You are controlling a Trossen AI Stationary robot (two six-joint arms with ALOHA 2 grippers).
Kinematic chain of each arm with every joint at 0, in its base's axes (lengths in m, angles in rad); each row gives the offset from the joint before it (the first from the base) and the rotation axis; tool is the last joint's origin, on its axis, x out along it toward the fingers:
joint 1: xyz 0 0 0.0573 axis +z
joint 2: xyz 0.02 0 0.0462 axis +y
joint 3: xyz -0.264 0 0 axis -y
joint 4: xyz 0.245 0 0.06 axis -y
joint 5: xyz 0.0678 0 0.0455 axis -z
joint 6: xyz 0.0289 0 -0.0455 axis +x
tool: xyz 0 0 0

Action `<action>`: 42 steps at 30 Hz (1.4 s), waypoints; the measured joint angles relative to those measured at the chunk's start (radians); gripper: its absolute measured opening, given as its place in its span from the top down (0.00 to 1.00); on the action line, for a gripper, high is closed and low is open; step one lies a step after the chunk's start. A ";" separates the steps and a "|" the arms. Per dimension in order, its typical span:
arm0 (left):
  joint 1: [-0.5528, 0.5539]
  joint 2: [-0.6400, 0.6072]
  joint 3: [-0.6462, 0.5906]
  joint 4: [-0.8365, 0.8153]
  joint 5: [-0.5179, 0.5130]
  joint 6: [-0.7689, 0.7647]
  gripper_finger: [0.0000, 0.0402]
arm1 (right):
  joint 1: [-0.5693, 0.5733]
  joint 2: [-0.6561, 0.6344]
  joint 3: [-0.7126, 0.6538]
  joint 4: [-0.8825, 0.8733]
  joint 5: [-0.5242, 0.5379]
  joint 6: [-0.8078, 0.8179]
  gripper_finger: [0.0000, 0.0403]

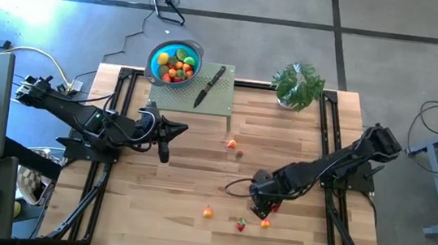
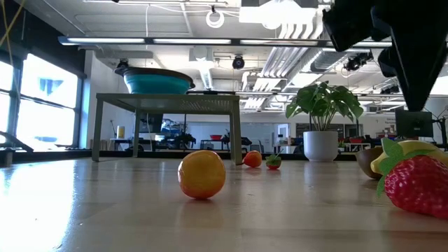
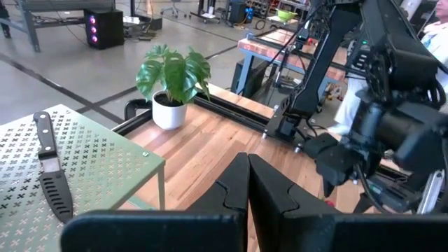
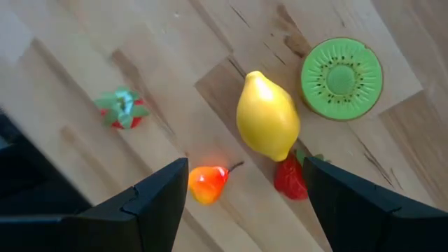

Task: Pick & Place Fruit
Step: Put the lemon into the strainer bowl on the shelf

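Several toy fruits lie on the wooden table. In the right wrist view I see a yellow lemon [image 4: 268,124], a green kiwi half [image 4: 341,78], a strawberry [image 4: 290,176], a small orange pear [image 4: 208,183] and another small strawberry [image 4: 123,110]. My right gripper [image 4: 245,203] [image 1: 261,208] hangs open above them, pointing down, with the pear and the lemon's end between its fingers; it touches nothing. An orange-yellow fruit lies farther left. My left gripper [image 3: 248,189] [image 1: 179,127] is shut and empty, held level above the table's left half.
A blue bowl [image 1: 159,74] full of fruit and a black-handled knife [image 1: 210,86] sit on a green perforated stand [image 1: 221,102] at the far edge. A potted plant [image 1: 297,86] stands at the far right. Two small fruits [image 1: 236,147] lie mid-table.
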 joint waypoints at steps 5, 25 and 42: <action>0.000 0.000 0.000 0.000 0.000 0.000 1.00 | 0.031 0.053 0.000 0.022 0.031 0.022 0.32; 0.000 0.000 0.000 -0.023 0.026 0.000 1.00 | 0.035 0.181 -0.001 0.064 0.101 0.034 0.32; 0.000 0.000 0.000 -0.023 0.026 0.000 1.00 | 0.036 0.182 -0.050 0.128 0.118 0.036 0.32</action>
